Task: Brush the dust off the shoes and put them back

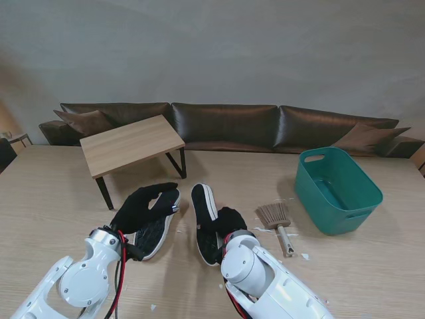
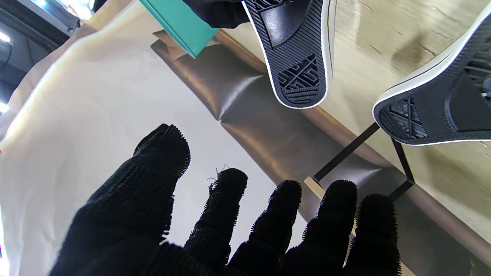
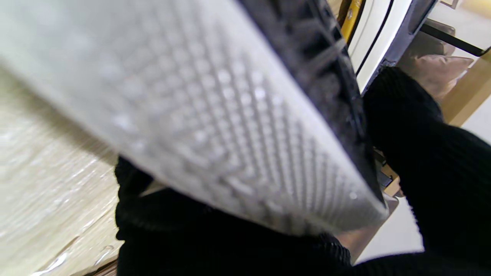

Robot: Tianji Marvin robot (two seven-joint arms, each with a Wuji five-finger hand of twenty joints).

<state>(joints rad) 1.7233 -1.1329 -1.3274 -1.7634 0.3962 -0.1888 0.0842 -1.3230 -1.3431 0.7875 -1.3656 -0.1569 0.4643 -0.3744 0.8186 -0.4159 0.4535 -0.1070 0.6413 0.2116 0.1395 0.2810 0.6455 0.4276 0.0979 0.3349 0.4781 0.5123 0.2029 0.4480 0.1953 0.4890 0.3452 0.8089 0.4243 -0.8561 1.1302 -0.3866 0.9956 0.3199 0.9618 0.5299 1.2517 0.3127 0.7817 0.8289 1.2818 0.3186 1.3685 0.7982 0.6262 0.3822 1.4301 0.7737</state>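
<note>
The right hand [image 1: 229, 219] grips the right shoe [image 1: 204, 222] turned over, exposing its sole; the left hand [image 1: 143, 206], fingers spread, holds nothing; the brush [image 1: 279, 222] lies unused.

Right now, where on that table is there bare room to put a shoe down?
Bare wood lies left of the left shoe, toward the small bench, and near me right of the brush, under the green tub. The middle is crowded: both shoes, both hands, white scraps by the brush.

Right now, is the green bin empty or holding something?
Empty as far as visible: the stand view shows the green bin's bare inside; its near wall hides part of the floor.
</note>
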